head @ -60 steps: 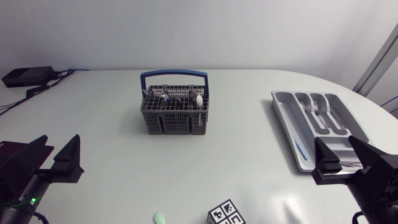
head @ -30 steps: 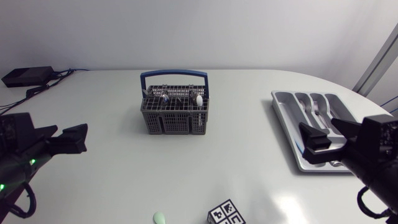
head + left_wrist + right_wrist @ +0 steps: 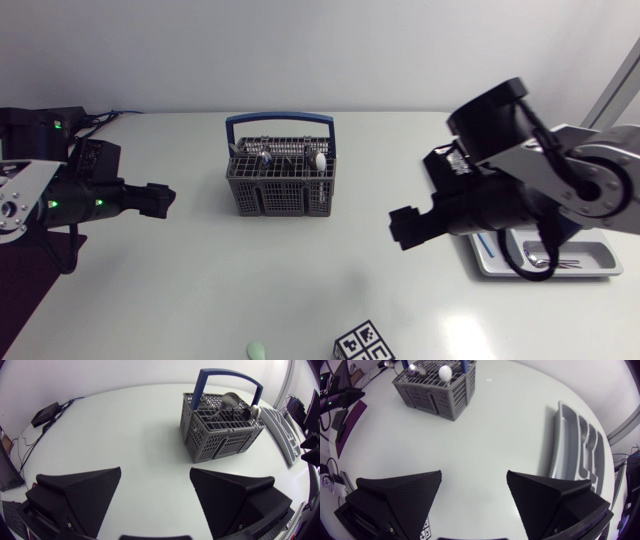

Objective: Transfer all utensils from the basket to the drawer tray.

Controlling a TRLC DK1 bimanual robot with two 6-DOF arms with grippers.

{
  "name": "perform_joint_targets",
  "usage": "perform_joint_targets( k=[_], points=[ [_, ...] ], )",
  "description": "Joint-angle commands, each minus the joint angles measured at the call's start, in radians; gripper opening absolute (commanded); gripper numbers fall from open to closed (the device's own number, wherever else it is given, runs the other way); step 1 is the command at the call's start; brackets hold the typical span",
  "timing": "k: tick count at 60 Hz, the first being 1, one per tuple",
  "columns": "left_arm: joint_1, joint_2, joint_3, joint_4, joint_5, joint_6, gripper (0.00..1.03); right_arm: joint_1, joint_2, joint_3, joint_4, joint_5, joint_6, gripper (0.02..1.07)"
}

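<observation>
The left tool (image 3: pixel 158 200) hovers at 9 o'clock from the basket (image 3: pixel 280 182), its 2 fingers spread wide and holding nothing. The grey, blue-handled basket stands near 12 o'clock on the surface (image 3: pixel 300 280), with utensils (image 3: pixel 290 160) upright inside. At 4 o'clock from the basket hangs the right tool (image 3: pixel 405 228), likewise gaping and empty. The drawer tray (image 3: pixel 598 258) lies at 3 o'clock, partly hidden under the right arm, with some cutlery (image 3: pixel 552 263) in it.

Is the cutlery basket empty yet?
Not empty: a white spoon and metal utensils stick out of the basket.
</observation>
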Motion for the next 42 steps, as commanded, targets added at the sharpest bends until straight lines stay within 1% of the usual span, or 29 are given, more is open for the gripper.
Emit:
perform_joint_targets(
  k=[1,5,9,16,24,28,32,37,42],
  points=[
    [0.016,0.062,0.048,0.017,0.036,0.042,0.96,0.072,0.091,0.058,-0.041,-0.012,0.071,0.94],
    [0.025,0.103,0.069,0.028,0.067,0.062,0.96,0.132,0.154,0.101,-0.070,-0.012,0.086,0.94],
    [0.025,0.132,0.084,0.034,0.079,0.070,0.96,0.175,0.200,0.133,-0.086,-0.019,0.102,0.94],
    [0.025,0.178,0.100,0.074,0.097,0.093,0.96,0.236,0.280,0.190,-0.112,-0.053,0.131,0.94],
    [0.033,0.204,0.123,0.084,0.185,0.114,0.96,0.316,0.370,0.241,-0.133,-0.085,0.169,0.94],
    [0.033,0.218,0.134,0.089,0.197,0.124,0.96,0.355,0.415,0.270,-0.158,-0.087,0.175,0.94],
    [0.031,0.233,0.143,0.098,0.211,0.133,0.96,0.388,0.456,0.299,-0.193,-0.119,0.177,0.94],
    [0.030,0.244,0.147,0.114,0.234,0.141,0.96,0.425,0.494,0.317,-0.199,-0.147,0.178,0.94],
    [0.026,0.255,0.149,0.134,0.240,0.145,0.96,0.465,0.527,0.333,-0.205,-0.174,0.178,0.94]
  ],
)
